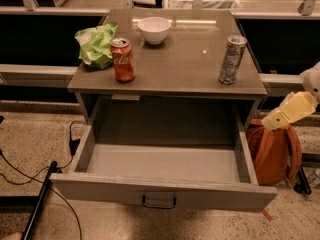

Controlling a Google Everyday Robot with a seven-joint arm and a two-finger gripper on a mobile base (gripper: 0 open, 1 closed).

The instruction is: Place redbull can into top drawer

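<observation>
At the right edge of the frame, the gripper hangs beside the cabinet, above an orange backpack, well apart from the redbull can; it is empty, but whether it is open or closed is not discernible. The redbull can stands upright near the right edge of the tabletop. The top drawer is pulled fully out below. Upper left: a cola can, a green bag, a white bowl.

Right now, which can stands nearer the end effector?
The slim silver-grey redbull can, at the right of the tabletop; the end effector hangs beyond that edge. The orange cola can stands left.
</observation>
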